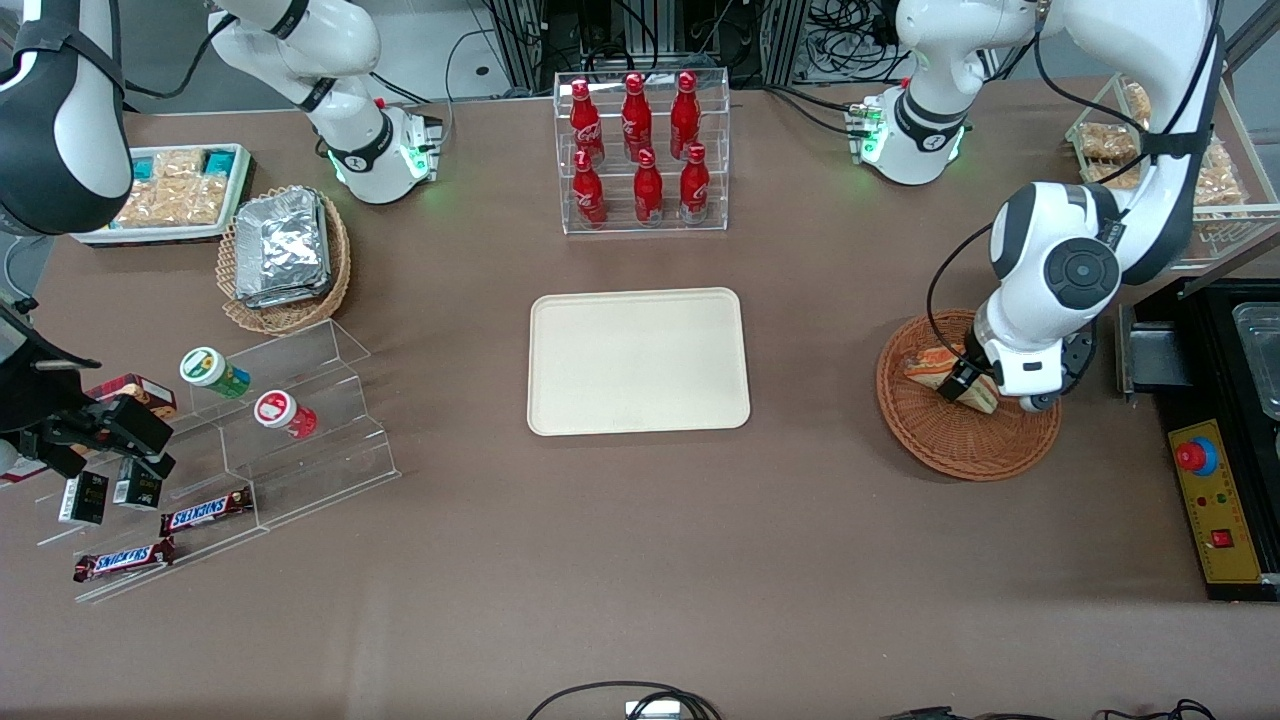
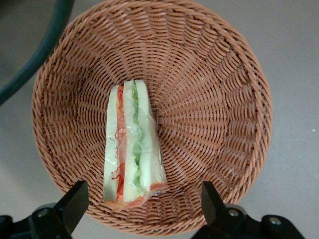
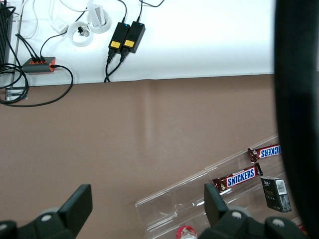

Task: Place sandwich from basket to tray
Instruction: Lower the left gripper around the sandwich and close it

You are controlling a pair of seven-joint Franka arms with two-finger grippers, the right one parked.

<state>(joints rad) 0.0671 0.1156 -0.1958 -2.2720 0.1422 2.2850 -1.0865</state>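
The sandwich (image 2: 132, 149), a white-bread wedge with orange and green layers, lies in the round reddish-brown wicker basket (image 2: 219, 99). My left gripper (image 2: 142, 204) hovers just above it, open, with one black finger on each side of the wedge's wide end and neither touching it. In the front view the gripper (image 1: 965, 385) hangs over the basket (image 1: 960, 450) and covers part of the sandwich (image 1: 928, 365). The cream-beige tray (image 1: 638, 360) lies bare at the table's middle, toward the parked arm's end from the basket.
A clear rack of red bottles (image 1: 640, 150) stands farther from the front camera than the tray. A tan basket of foil packets (image 1: 285, 255) and clear steps with snack bars (image 1: 250, 450) sit toward the parked arm's end. A black control box (image 1: 1215, 500) lies beside the basket.
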